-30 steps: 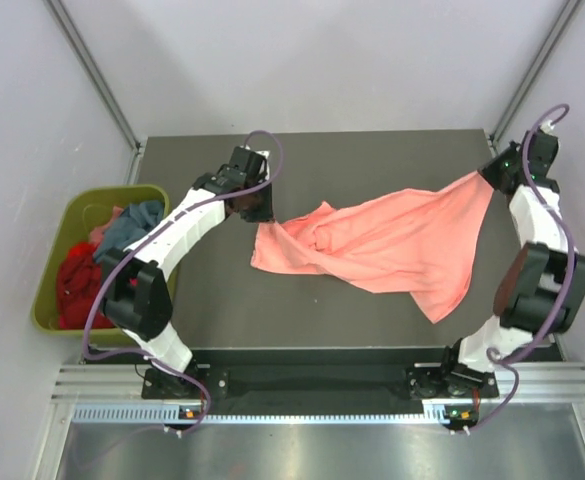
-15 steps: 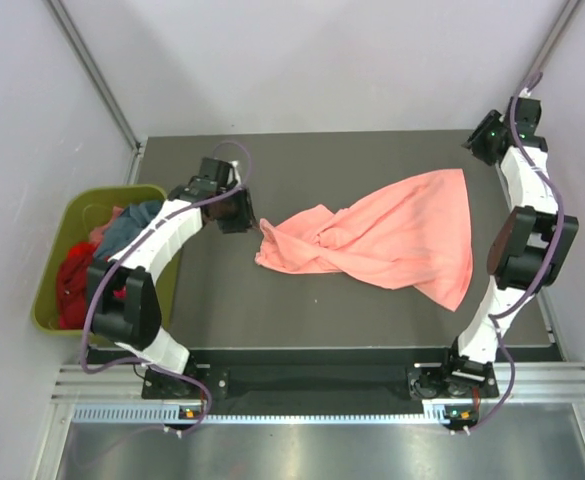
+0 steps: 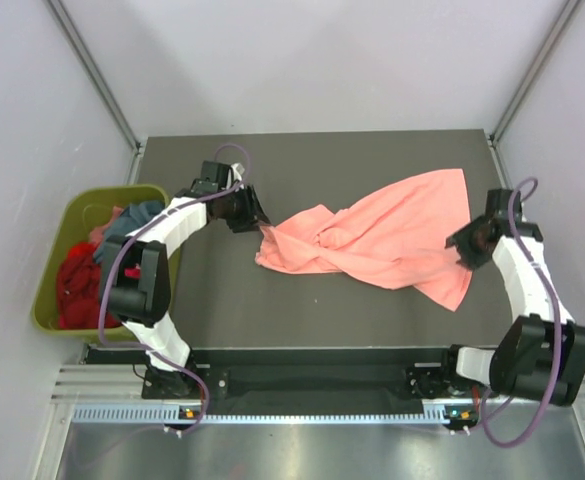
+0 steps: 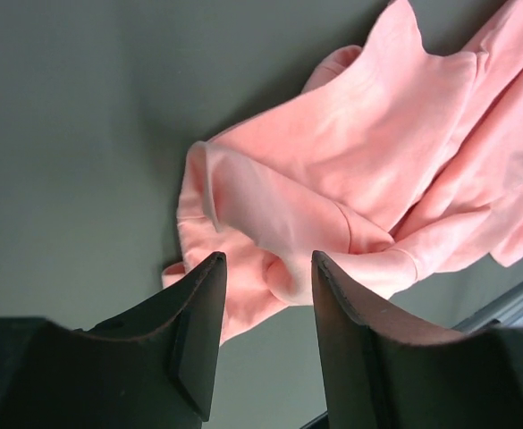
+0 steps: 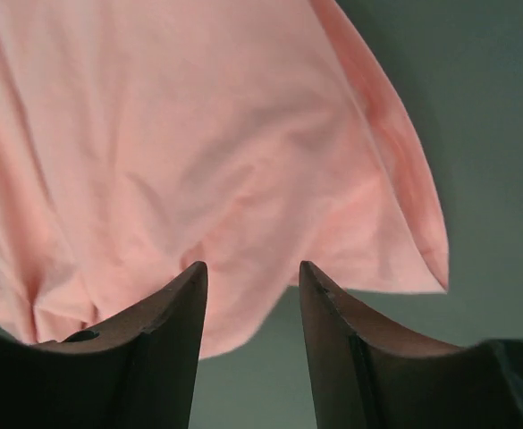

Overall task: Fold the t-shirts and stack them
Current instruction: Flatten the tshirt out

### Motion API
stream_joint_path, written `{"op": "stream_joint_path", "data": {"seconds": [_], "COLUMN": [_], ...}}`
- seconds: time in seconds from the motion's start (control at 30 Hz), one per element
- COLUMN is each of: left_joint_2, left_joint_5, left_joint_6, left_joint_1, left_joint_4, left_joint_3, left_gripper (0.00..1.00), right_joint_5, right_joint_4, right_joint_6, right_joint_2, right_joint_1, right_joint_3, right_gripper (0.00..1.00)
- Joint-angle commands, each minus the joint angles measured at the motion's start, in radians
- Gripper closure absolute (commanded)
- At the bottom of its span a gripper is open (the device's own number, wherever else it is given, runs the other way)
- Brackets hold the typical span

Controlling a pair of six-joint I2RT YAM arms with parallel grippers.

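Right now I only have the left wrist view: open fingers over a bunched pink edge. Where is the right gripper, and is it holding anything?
Observer: The right gripper is at the opposite, right-hand edge of the salmon-pink t-shirt. It is open, with nothing between its fingers.
Operator: Is the shirt spread flat?
Observer: No. Its right half lies fairly flat on the table, but the left half is twisted and bunched.
Operator: Where are the other shirts?
Observer: The ones I can see, a red t-shirt and a teal-blue one, are in the olive-green bin left of the table.
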Motion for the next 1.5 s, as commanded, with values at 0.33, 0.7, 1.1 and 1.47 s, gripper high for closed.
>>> {"op": "stream_joint_path", "data": {"seconds": [0.33,0.7,1.1,1.47], "left_joint_2": [0.015,0.032,0.012,0.274], "left_joint_5": [0.085,0.070,0.019,-0.090], "left_joint_6": [-0.060,-0.062,-0.090,-0.122], "left_joint_1": [-0.041,-0.057,-0.060,-0.020], "left_joint_4": [0.156,0.171,0.124,-0.272], "left_joint_3": [-0.067,-0.083,-0.001,1.082], "left_gripper": [0.54,0.56,1.00,1.00], "right_joint_5": [0.095,0.098,0.121,0.020], "right_joint_4": [-0.048,0.106,0.226,0.172], "right_joint_6": [0.179,0.234,0.147,0.032], "right_joint_2": [-0.193,-0.089,-0.158,0.144], "right_joint_1": [-0.026,-0.046,-0.064,-0.087], "right_joint_3": [-0.341,-0.442,-0.378,0.718], "right_gripper": [0.54,0.55,1.00,1.00]}}
